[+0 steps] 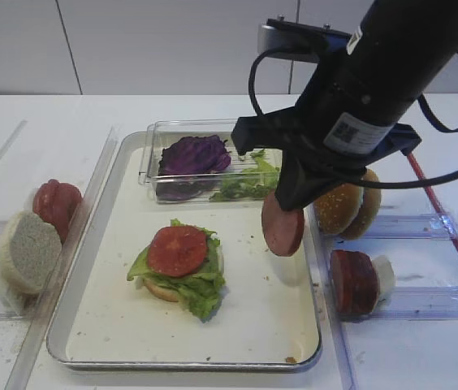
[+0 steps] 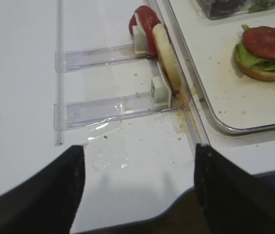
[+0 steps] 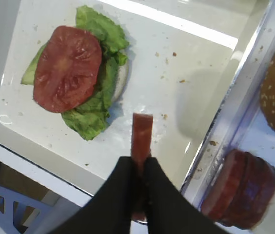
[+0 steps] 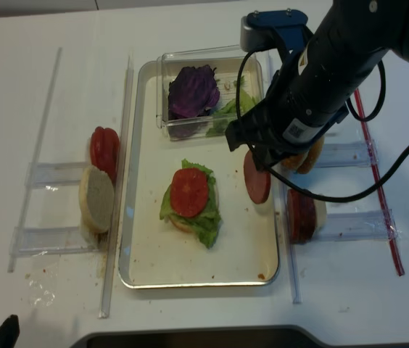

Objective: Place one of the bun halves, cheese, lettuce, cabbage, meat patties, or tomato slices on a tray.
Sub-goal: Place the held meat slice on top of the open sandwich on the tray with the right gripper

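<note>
Patty [image 1: 283, 227] hangs on edge, pinched tight in the right gripper [image 1: 287, 213] above the tray [image 1: 261, 325], right-center, probably heading onto the tomato slice [image 1: 177, 249] stack. Left gripper [image 2: 137, 161] looks open and empty, lower left.

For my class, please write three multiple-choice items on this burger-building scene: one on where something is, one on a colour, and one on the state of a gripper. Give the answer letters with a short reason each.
1. Where is the clear plastic box?
A. On the far end of the tray
B. On the table left of the tray
C. On top of the stack

2. What colour is the cabbage in that box?
A. Yellow
B. Dark purple
C. White

3. What is the right gripper doing?
A. Hanging open and empty
B. Shut on a bun half
C. Shut on a meat patty

Answers:
1 A, the box sits inside the tray's far rim.
2 B, the crinkled leaf is dark purple.
3 C, the wrist view shows the black fingers clamping the patty edge-on above the tray.
</note>
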